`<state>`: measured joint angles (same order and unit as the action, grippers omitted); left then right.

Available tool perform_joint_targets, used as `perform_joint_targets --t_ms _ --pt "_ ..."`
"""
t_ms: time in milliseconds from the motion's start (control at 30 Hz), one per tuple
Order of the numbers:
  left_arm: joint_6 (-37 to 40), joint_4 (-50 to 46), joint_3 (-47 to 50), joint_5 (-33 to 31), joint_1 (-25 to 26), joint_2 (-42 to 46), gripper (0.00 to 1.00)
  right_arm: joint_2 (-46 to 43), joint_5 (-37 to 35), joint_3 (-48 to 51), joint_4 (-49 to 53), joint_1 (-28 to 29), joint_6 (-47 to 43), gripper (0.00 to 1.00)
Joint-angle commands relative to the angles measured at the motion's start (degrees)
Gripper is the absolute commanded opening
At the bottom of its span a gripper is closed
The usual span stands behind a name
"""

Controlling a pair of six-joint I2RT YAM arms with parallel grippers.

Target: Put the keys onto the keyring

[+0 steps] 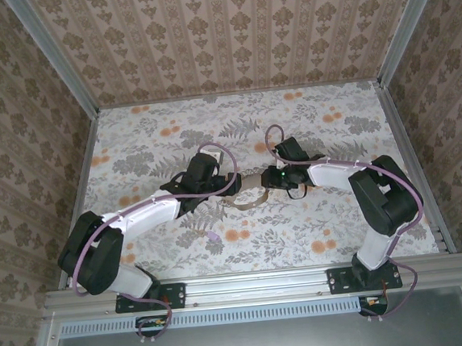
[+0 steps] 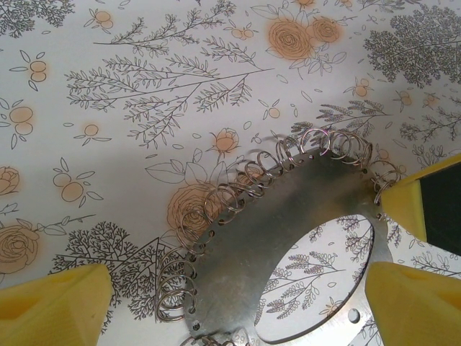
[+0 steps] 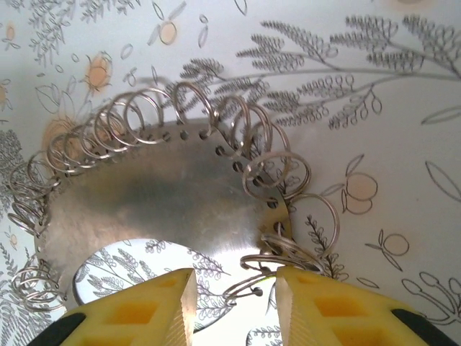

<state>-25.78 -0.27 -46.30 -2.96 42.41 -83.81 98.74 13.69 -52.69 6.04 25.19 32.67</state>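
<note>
The keyring (image 2: 288, 209) is a flat silvery oval plate with a big oval opening and small holes along its rim, lying mid-table (image 1: 253, 194). Several small wire split rings are threaded through those holes (image 3: 144, 115). What looks like a key is the small purple-headed thing lying apart on the cloth, in front of the plate. My left gripper (image 2: 238, 310) stands open and wide, its yellow fingers (image 2: 50, 306) either side of the plate and apart from it. My right gripper (image 3: 234, 277) is open at the plate's (image 3: 158, 194) edge. One partly spread ring (image 3: 270, 263) sits between its pads, against the right pad. The two grippers (image 1: 228, 183) (image 1: 276, 177) face each other.
The table (image 1: 170, 130) is covered in a floral cloth. Patterned walls (image 1: 227, 36) close it in at the back and both sides, and an aluminium rail (image 1: 257, 284) runs along the near edge. The right arm's yellow finger (image 2: 410, 198) reaches into the left wrist view.
</note>
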Motion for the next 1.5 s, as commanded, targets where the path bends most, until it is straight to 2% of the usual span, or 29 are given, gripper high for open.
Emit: perform_joint_targets --t_ms 0,167,467,1067,1467 --pt "-1.0 1.2 0.6 -0.5 0.5 0.3 0.93 0.1 -1.7 -2.2 2.9 0.2 -2.8 0.37" --pt "-0.9 1.0 0.6 -0.5 0.6 0.6 0.93 0.1 -2.2 -2.6 4.1 -0.2 -4.4 0.37" --pt "-1.5 0.6 1.0 0.1 0.6 2.2 0.93 -5.7 -3.7 1.2 5.9 -0.4 -6.8 0.37" --pt "-1.6 0.2 0.0 0.0 0.6 1.2 0.93 3.7 -0.2 -2.2 2.6 -0.4 -7.5 0.35" --pt "-1.9 0.6 -0.4 0.5 0.7 -0.1 0.93 3.4 5.1 -1.9 -3.1 -0.4 -7.8 0.35"
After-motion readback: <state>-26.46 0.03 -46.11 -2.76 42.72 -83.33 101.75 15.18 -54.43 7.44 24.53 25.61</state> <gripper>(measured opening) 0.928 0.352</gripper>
